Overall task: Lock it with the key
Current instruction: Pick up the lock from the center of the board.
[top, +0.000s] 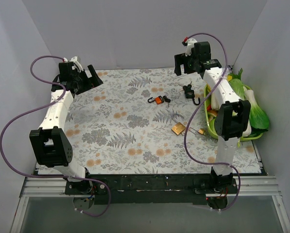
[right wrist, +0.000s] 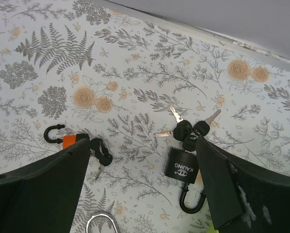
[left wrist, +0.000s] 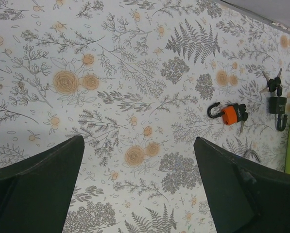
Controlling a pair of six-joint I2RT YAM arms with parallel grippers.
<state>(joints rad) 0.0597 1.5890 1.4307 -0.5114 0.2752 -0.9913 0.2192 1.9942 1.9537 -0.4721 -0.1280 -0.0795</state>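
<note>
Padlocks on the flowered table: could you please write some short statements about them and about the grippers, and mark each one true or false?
1. Keys with black heads lie right at the black padlock. True.
2. The fingers of the right gripper hold the black padlock. False: the padlock lies on the table, and the right gripper is above it, open and empty.
3. The orange padlock lies with its shackle open. True.
4. The green basket stands at the left side of the table. False: it stands at the right side.
5. The left gripper is open and holds nothing. True.
</note>
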